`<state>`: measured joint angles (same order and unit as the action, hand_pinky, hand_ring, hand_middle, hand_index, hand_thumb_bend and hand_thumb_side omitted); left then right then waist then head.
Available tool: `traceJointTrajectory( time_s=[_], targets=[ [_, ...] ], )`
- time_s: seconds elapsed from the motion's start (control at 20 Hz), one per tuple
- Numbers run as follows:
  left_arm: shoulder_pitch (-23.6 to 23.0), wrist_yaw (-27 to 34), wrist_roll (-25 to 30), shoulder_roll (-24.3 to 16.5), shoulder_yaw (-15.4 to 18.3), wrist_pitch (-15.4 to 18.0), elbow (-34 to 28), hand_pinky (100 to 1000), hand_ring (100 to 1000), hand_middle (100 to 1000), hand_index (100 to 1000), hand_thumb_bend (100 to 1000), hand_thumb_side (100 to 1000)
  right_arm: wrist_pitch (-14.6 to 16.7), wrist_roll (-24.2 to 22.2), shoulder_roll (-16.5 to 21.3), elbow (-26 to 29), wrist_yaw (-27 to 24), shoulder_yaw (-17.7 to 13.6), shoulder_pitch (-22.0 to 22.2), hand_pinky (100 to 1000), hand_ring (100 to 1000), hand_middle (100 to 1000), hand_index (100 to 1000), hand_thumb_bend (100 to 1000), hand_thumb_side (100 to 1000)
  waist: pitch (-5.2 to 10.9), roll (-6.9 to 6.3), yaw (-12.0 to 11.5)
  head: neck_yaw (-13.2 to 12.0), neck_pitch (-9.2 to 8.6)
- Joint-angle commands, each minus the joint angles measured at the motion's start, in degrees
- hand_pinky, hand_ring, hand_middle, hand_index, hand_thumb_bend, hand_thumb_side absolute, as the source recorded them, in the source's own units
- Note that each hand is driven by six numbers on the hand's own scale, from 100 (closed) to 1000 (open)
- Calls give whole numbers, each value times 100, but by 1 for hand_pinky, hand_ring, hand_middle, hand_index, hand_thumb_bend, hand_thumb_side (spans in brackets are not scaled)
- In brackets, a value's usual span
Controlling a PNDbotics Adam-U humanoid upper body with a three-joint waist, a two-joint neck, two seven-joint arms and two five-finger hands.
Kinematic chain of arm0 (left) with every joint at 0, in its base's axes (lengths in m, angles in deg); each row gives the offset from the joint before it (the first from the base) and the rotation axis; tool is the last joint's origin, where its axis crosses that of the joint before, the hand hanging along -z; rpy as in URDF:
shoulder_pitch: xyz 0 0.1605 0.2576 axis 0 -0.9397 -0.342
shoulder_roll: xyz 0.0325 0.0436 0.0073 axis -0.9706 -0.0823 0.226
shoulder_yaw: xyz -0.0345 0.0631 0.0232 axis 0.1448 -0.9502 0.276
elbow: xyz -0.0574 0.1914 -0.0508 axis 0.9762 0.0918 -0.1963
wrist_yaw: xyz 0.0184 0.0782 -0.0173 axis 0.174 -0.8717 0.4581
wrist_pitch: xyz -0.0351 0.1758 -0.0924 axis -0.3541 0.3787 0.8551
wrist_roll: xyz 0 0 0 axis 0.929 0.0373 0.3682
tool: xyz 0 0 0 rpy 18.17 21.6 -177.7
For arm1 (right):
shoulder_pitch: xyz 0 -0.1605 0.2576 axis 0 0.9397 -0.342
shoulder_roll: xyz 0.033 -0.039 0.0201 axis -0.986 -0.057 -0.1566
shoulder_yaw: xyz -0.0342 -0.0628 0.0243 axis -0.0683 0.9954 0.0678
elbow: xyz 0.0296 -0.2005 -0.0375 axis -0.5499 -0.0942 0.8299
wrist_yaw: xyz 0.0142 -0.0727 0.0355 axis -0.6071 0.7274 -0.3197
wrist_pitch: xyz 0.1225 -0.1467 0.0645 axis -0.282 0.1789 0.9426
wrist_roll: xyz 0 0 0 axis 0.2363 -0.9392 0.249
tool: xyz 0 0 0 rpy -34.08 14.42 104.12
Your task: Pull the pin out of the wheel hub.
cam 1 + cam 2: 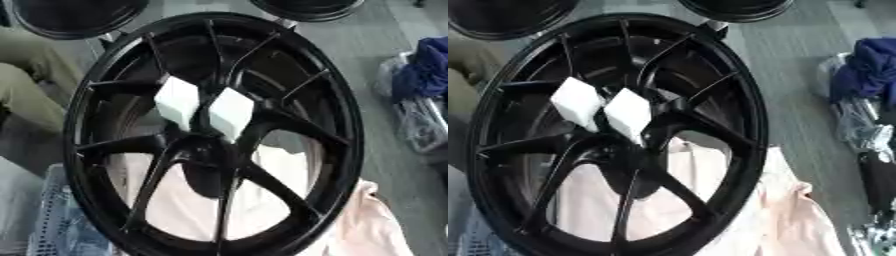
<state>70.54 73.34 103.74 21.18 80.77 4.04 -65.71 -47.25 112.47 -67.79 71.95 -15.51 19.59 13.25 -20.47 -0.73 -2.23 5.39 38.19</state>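
No robot hand shows in either view, so no telling what the fingers are doing. The black wheel fills most of the frame, tilted, spokes running into the hub near the middle. Two white blocks sit side by side just above the hub. Pale pink cloth lies underneath, grey floor beyond.

Wheel hub lower rim is cut off by the bottom edge in both eye views. Hub centre is partly covered by two white blocks; no pin can be made out there. Pale pink cloth is partly hidden behind the spokes. Two more black rims are cropped at the top edge.
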Motion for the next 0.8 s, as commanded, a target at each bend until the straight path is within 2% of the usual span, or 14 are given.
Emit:
traceJointTrajectory(
  time_s=[0.05, 0.4, 0.7, 0.8],
  targets=[
    [-180, 164, -232, -475, 316, 65, 33, 727, 456, 259, 326, 100, 361, 12, 30, 163, 71, 62, -64, 29, 592, 753, 676, 797, 100, 368, 141, 14, -34, 40, 2],
    [-1032, 170, -576, -763, 599, 163, 130, 727, 462, 262, 331, 100, 339, 39, 41, 138, 71, 72, -75, -13, 594, 752, 677, 797, 100, 369, 88, 87, -131, 44, -36],
    [-1637, 58, -822, -742, 690, 213, 376, 736, 472, 273, 344, 100, 310, 52, 51, 100, 71, 61, -81, -66, 595, 752, 677, 797, 100, 370, 39, 132, -157, 39, -98],
    [-1791, -17, -850, -700, 677, 234, 431, 751, 489, 303, 377, 100, 285, 56, 48, 91, 71, 52, -81, -87, 595, 752, 678, 797, 100, 372, 25, 144, -158, 28, -118]
  ],
)
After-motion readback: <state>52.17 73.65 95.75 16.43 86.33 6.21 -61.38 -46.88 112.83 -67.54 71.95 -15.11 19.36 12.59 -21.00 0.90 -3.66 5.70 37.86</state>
